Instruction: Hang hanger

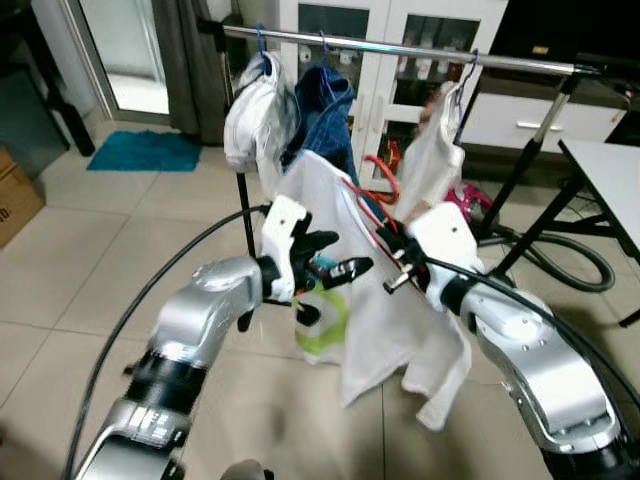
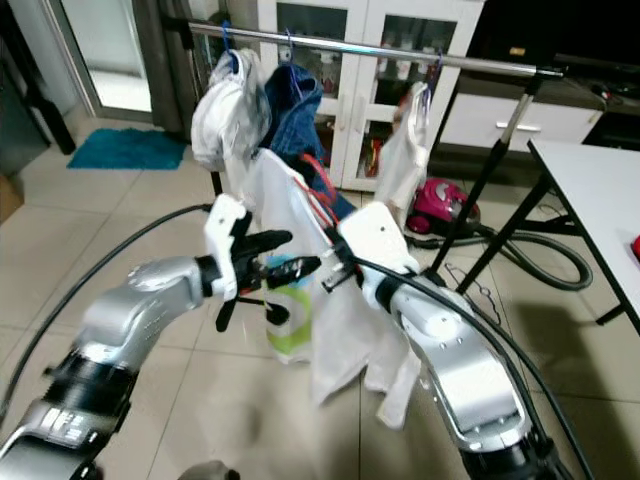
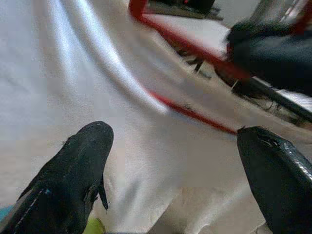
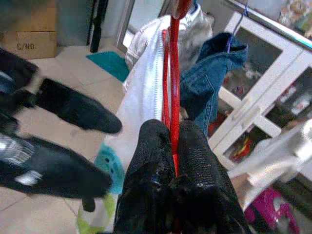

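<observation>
Left eye view: the right end effector is clenched on the red hanger, which carries a white shirt. The hanger runs up and away from the fingers, toward the rail. The rail lies above and beyond this end effector, well apart. The free piece of rail between the jeans and the white garment near the right end is, in my judgement, where the hook must go. The left end effector is released, fingers spread, just beside the shirt at its left edge.

Right eye view: the same scene. The right arm is the nearer one to the rail, and it has the hanger, so the lift belongs to it. A vacuum cleaner lies on the floor under the rail.

Left wrist view: the two spread fingers frame the white cloth, and the red bar crosses it beyond them.

Right wrist view: the fingers pinch the red wire, whose long axis points straight ahead and upward. The hook end is cut off at the picture's edge, so I cannot tell which way it faces.
</observation>
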You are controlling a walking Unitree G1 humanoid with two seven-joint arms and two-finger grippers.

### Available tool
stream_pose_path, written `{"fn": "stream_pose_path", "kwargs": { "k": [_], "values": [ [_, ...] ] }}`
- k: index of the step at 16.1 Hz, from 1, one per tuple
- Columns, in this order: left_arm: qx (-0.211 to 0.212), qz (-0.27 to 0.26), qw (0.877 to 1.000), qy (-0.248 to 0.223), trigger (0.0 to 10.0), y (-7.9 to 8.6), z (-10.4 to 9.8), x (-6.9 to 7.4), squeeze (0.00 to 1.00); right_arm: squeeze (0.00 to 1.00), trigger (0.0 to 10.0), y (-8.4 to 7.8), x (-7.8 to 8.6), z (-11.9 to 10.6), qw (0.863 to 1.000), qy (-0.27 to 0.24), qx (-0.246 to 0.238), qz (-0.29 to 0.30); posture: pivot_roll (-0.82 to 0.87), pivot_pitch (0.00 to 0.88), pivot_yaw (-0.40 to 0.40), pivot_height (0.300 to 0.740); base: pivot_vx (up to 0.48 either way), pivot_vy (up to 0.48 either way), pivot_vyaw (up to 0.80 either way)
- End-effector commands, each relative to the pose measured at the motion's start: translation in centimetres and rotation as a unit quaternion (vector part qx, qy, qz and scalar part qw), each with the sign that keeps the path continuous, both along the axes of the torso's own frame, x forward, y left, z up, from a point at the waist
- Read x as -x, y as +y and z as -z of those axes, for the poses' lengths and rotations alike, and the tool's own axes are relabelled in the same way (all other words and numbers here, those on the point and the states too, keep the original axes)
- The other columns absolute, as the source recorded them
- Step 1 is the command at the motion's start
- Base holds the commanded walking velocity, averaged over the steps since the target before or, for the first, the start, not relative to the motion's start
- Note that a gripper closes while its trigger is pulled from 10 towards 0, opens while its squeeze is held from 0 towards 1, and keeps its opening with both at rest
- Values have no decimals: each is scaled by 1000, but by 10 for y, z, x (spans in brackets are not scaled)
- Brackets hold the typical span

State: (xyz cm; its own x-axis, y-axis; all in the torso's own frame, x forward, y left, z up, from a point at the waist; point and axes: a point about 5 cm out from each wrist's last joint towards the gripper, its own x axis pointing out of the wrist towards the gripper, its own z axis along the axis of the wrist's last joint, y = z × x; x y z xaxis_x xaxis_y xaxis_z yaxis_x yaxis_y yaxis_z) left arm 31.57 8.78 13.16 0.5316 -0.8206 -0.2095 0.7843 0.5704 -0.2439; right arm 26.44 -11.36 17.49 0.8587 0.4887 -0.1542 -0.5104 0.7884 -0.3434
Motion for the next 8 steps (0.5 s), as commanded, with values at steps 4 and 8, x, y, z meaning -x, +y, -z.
{"fn": "stream_pose_path", "kwargs": {
  "k": [4,8],
  "values": [
    [-16,-56,998,-10,10000,3,-2,-22,0,0,0,7,3,-16,999,-38,8,-21,-23,0,8,740,0,0,0],
    [11,-57,998,-22,3490,2,-7,-30,0,0,0,8,5,-15,999,-32,10,-25,-28,0,14,740,0,0,0]
  ]
}}
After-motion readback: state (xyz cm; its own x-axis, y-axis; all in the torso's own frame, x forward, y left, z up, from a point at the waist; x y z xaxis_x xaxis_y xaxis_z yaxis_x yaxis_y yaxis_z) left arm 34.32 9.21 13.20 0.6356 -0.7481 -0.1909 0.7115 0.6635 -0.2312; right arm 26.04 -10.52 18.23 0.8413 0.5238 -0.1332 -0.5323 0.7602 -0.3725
